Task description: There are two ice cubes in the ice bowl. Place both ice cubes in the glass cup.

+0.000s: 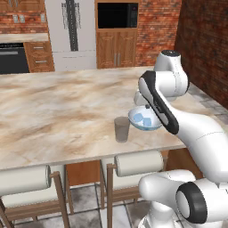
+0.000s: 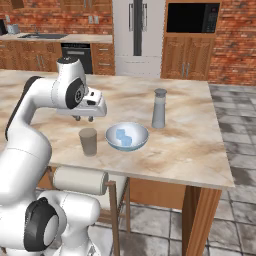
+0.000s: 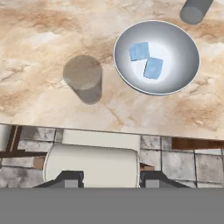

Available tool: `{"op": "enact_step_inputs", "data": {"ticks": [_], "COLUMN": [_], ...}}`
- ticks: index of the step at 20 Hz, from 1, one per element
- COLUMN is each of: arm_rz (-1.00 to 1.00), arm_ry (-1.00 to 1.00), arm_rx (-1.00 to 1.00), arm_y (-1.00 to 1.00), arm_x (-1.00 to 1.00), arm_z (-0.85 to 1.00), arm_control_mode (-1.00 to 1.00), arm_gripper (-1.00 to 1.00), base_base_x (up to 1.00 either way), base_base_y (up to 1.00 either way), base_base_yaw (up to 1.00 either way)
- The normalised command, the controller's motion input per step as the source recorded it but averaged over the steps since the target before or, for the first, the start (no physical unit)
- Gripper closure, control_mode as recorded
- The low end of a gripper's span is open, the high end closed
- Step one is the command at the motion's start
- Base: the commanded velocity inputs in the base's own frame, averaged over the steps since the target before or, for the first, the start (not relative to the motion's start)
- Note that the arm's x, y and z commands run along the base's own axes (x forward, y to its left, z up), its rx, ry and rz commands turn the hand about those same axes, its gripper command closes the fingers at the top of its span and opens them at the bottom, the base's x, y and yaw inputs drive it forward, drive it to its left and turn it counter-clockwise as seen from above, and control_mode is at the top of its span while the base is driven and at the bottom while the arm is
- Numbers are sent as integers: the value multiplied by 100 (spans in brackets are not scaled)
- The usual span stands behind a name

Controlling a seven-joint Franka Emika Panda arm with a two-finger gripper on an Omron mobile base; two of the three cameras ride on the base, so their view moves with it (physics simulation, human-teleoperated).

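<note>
- My pincer (image 3: 109, 178) hangs in the air above the near edge of the tabletop (image 3: 39, 52), its two dark fingertips (image 3: 70, 177) spread wide apart with nothing between them and touching nothing.
- Below the fingertips, off the tabletop's edge, I see the pale padded back of a stool (image 3: 92, 164) and the tiled floor (image 3: 192, 164).
- From the right base view, my hand (image 2: 89, 109) sits above and just behind the cup (image 2: 88, 141), well clear of it.
- The cup stands upright on the tabletop close to the near edge, nothing in it that I can see.
- Just beside the cup, apart from it, sits the bowl (image 3: 186, 41), also upright on the tabletop.
- Both ice cubes (image 3: 139, 51) lie in the bottom of the bowl, one beside the other, corners nearly touching; the second cube (image 3: 153, 68) lies nearer the bowl's middle.
- Beyond the bowl stands a slim grey shaker (image 2: 159, 108), upright, near the bowl but not touching.
- Far back, past the tabletop, are the fridge (image 2: 138, 30), a dark microwave (image 2: 192, 17) in wooden cabinets, and brick walls (image 2: 235, 35).
</note>
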Motion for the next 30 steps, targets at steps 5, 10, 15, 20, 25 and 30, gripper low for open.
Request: {"op": "enact_step_inputs", "data": {"ticks": [5,10,15,20,25,30], "arm_rz": [0,1,-2,-14,-15,-5], "arm_ry": [0,0,0,0,6,8], "arm_rx": [0,1,0,4,7,2], "arm_y": [-25,-64,-31,-10,0,0], "arm_x": [2,9,38,35,40,16], "arm_z": [-4,-6,-22,-36,-42,-28], "arm_control_mode": [-100,-100,-100,-100,-100,-100], "arm_gripper": [-100,-100,-100,-100,-100,-100], "base_base_x": [0,0,0,0,0,0], "base_base_y": [0,0,0,0,0,0], "base_base_yaw": [0,0,0,0,0,0]}}
